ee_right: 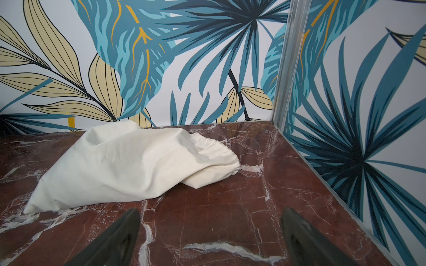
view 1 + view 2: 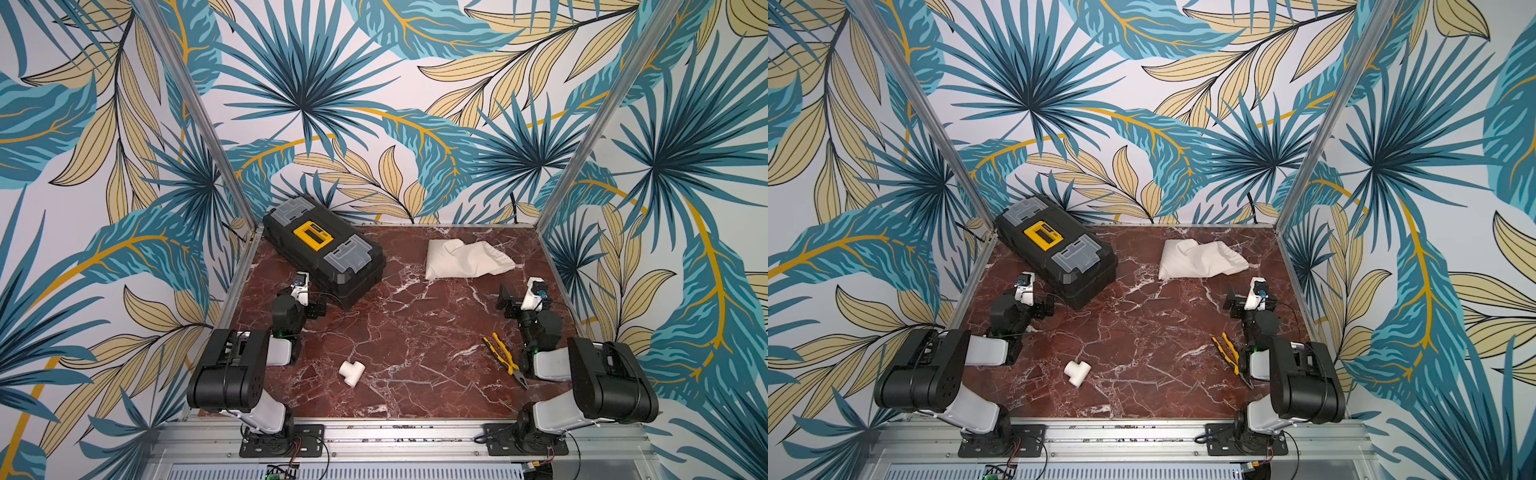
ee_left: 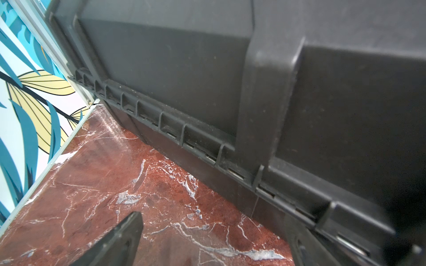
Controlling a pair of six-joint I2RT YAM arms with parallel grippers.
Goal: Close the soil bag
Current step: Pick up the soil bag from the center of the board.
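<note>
Right gripper (image 1: 211, 213): jaws spread wide, nothing between them, low over the marble table (image 1: 207, 195) near its 3 o'clock edge.
Soil bag (image 1: 119, 165): at this gripper's 11 o'clock, apart from it; cream cloth, slumped on its side at the table's 1 o'clock, gathered rim toward 3 o'clock, not drawn shut.
Left gripper (image 3: 212, 218): jaws likewise spread, empty, just beside the black toolbox (image 3: 230, 80), which sits at 11 o'clock.
White pipe fitting (image 2: 352, 371): 7 o'clock, lying free.
Yellow-handled pliers (image 2: 505, 359): 4 o'clock, beside the right arm.
</note>
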